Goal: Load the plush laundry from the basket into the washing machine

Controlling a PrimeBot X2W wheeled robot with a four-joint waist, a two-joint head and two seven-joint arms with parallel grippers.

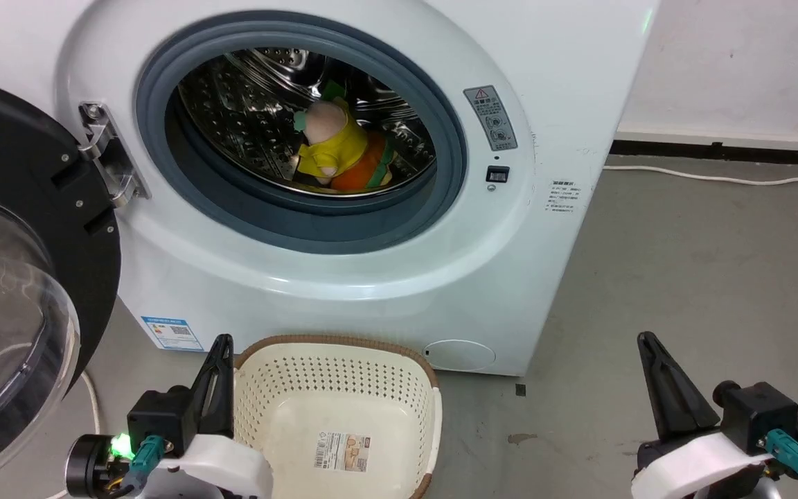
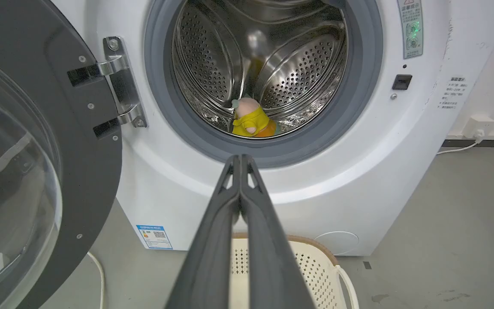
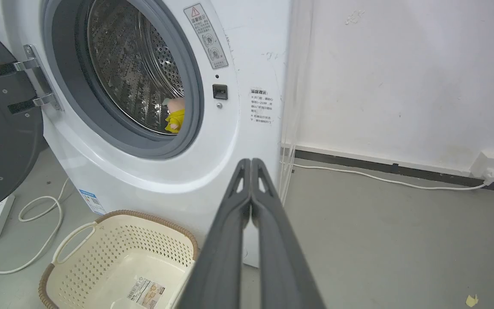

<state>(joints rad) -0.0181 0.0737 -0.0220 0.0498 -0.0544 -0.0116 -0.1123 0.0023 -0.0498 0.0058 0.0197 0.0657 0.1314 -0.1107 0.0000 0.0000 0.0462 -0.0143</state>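
In its own wrist view the left gripper (image 2: 240, 159) rises from the bottom middle, its two dark fingers pressed together, holding nothing. The right gripper (image 3: 251, 162) looks the same in its wrist view: fingers closed tip to tip, nothing between them.

Just beyond the left gripper, at the bottom centre of the head view, the basket (image 1: 338, 340) stands on the grey floor (image 1: 683, 277), with just a paper label (image 1: 341, 451) on its bottom. Behind it stands the washing machine (image 1: 371, 277), its black-rimmed door (image 1: 94, 242) swung wide open at the left edge. Deep in the steel drum (image 1: 246, 118), upper centre, the doll (image 1: 326, 138) leans against the burger plush (image 1: 368, 168).
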